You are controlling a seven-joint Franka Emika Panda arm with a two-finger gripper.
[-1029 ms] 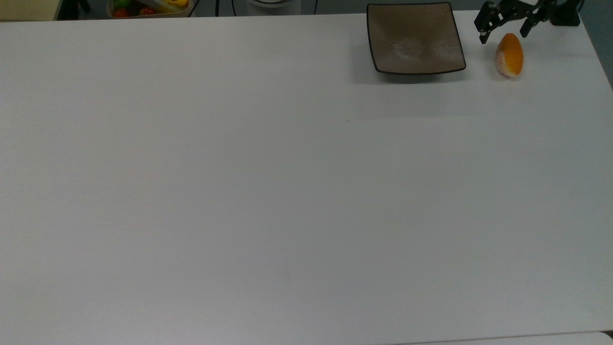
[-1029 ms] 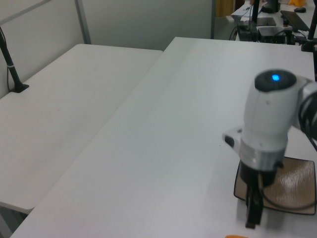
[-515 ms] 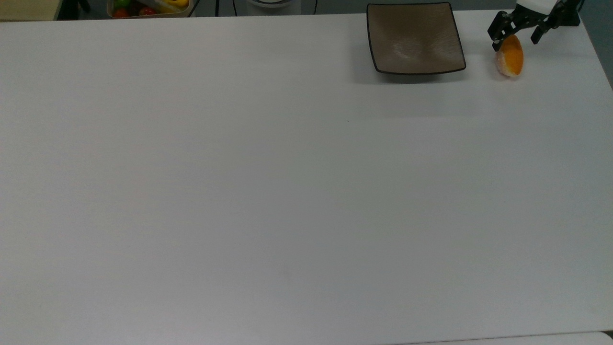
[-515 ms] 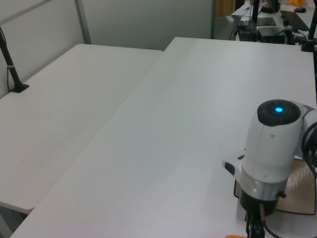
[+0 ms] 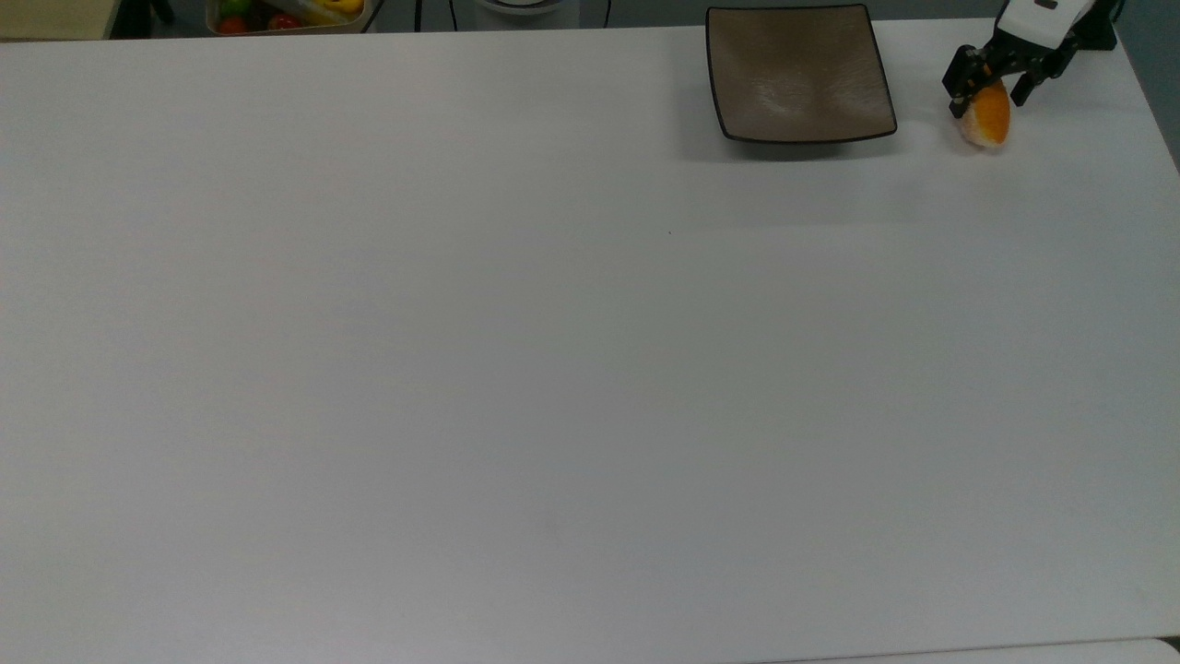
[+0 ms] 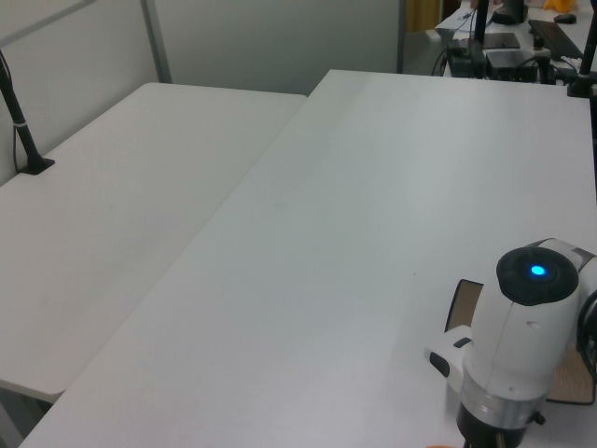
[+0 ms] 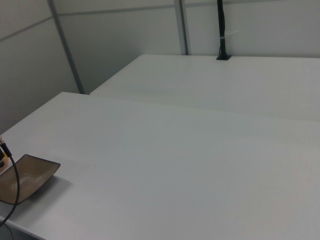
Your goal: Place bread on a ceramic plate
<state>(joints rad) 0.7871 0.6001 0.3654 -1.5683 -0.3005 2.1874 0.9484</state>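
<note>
The bread [image 5: 989, 123], a small orange-brown roll with a pale edge, lies on the white table near the top view's right edge. My gripper [image 5: 990, 88] is lowered over its far end, open, with one black finger on each side of the roll. The ceramic plate [image 5: 800, 74], square and taupe-brown with a thin black rim, sits to the top view's left of the bread with nothing on it. In the left view my white wrist [image 6: 520, 359] covers most of the plate [image 6: 464, 303]. The plate [image 7: 25, 177] lies at the right view's lower left.
A basket of toy fruits [image 5: 286, 13] stands beyond the table's far edge at the top view's upper left. The table's right edge [image 5: 1163, 138] runs close to the bread. A black cable [image 7: 15, 192] hangs across the plate in the right view.
My gripper has come down from behind the bread onto it, so its fingers now straddle the roll. In the left view the wrist has sunk lower. Bread and plate have stayed put.
</note>
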